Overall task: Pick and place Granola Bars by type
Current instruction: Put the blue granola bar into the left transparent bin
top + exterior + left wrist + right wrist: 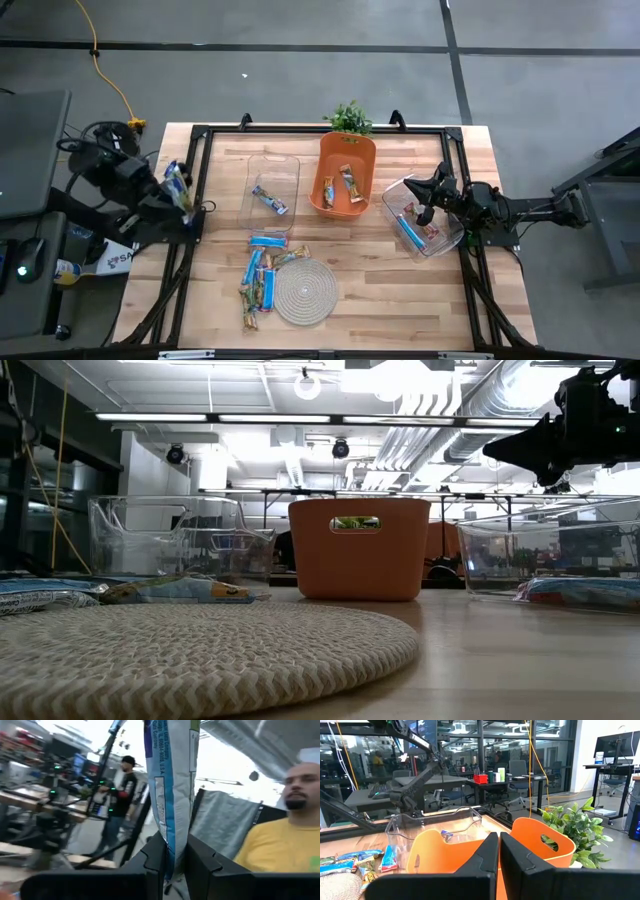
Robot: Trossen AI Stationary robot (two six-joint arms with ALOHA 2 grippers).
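Left pincer (170, 860) pinches a light-blue bar (172, 780) off the table's (400, 290) left edge—three bins hold some bars, a cluster (262, 275) by the mat remains unsorted.

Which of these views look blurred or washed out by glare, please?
Left wrist view: background people are smeared, bright backlight behind the held granola bar. Low view: the woven mat up close is soft, ceiling lights glare. High and right wrist views look evenly lit and clear.

An open-plan robotics lab: exposed ceiling ducts (500, 420), glass partitions, office chairs (520, 772), monitors (612, 745) on desks.
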